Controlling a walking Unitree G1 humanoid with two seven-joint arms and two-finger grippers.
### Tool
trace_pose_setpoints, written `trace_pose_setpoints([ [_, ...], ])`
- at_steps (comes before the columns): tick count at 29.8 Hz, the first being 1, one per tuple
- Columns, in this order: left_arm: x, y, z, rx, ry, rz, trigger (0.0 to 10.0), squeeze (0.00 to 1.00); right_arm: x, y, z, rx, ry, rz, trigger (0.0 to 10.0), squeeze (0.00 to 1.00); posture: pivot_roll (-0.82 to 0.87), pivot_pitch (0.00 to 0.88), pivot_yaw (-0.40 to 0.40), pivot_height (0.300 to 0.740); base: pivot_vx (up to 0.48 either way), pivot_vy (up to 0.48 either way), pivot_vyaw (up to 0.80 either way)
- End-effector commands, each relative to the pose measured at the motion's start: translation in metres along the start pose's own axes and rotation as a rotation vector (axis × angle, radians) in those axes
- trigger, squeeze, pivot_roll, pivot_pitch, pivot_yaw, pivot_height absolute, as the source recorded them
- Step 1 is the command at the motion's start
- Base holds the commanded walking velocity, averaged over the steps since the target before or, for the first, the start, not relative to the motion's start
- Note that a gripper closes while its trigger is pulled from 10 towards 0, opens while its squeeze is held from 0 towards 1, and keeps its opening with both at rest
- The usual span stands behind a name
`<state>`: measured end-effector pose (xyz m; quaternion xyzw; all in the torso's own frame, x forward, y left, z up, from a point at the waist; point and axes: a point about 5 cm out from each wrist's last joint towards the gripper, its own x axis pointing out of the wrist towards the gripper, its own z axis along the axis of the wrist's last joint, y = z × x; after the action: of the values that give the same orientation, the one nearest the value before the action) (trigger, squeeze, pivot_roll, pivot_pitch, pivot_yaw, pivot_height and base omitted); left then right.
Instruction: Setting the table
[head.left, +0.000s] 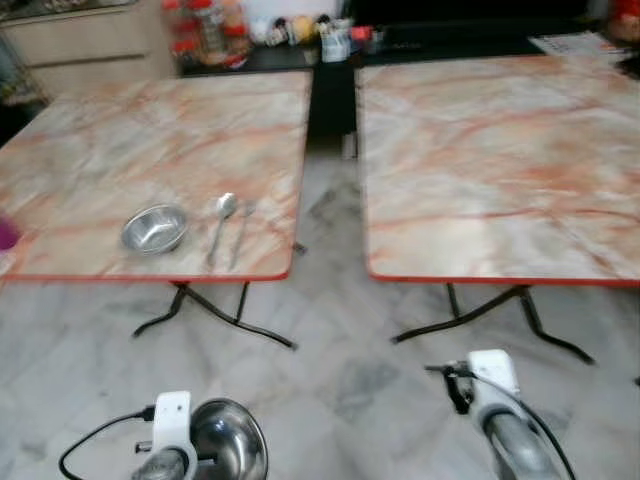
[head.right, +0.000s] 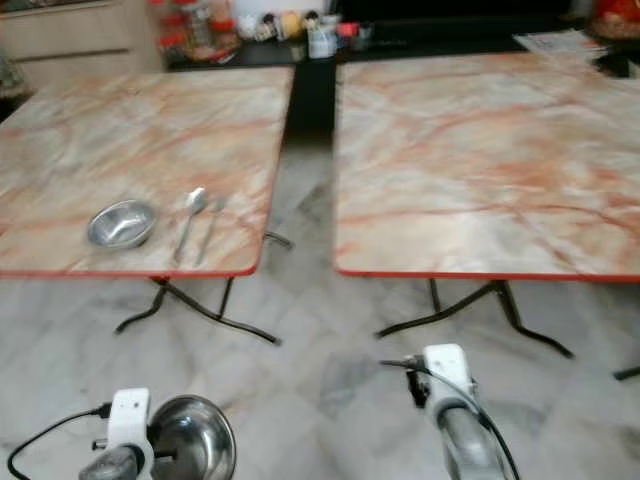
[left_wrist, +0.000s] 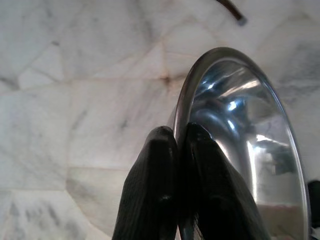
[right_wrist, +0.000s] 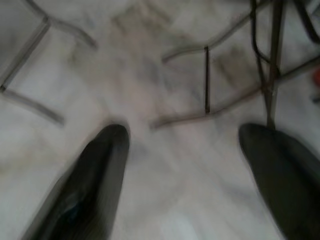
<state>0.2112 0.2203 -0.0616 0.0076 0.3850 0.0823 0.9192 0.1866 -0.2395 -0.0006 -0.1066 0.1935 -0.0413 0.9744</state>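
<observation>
Two black fingers (left_wrist: 165, 190) pinch a round, shiny steel bowl's (left_wrist: 250, 150) rim

Two square folding tables with pink-veined marble tops and red edging stand side by side on a pale marble floor (head.left: 330, 390), a gap between them. Near the front edge of the left table (head.left: 150, 140) sit a steel bowl (head.left: 155, 229), a spoon (head.left: 221, 222) and a fork (head.left: 241, 232) just beside it. The right table (head.left: 500, 160) has a bare top.

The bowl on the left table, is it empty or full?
Empty, it seems: the bowl sits upright beside the spoon, and its shiny metal inside looks bare.
</observation>
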Motion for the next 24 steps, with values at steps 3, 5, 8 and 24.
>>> trace_pose_setpoints([
  [3,-0.002,-0.003,-0.01,0.03,0.035,-0.012,10.0,0.0,-0.019,-0.003,0.011,0.046,-0.085,-0.038,10.0,0.0,-0.15,0.113,0.084,0.74,0.0,0.0,0.0],
  [5,-0.002,-0.004,-0.01,0.032,0.032,-0.013,10.0,0.0,-0.023,-0.002,0.007,0.055,-0.068,-0.006,10.0,0.0,-0.15,0.114,0.079,0.74,0.0,0.0,0.0],
  [8,-0.002,-0.002,-0.009,0.034,0.029,-0.01,10.0,0.0,-0.03,-0.001,0.01,0.045,-0.016,-0.01,10.0,0.0,-0.15,0.113,0.076,0.74,0.0,0.0,0.0],
  [24,0.001,-0.003,0.002,0.057,0.016,-0.011,10.0,0.0,-0.214,0.212,-0.103,-0.393,0.223,0.201,10.0,0.0,-0.13,0.102,0.071,0.74,0.0,0.0,0.0],
])
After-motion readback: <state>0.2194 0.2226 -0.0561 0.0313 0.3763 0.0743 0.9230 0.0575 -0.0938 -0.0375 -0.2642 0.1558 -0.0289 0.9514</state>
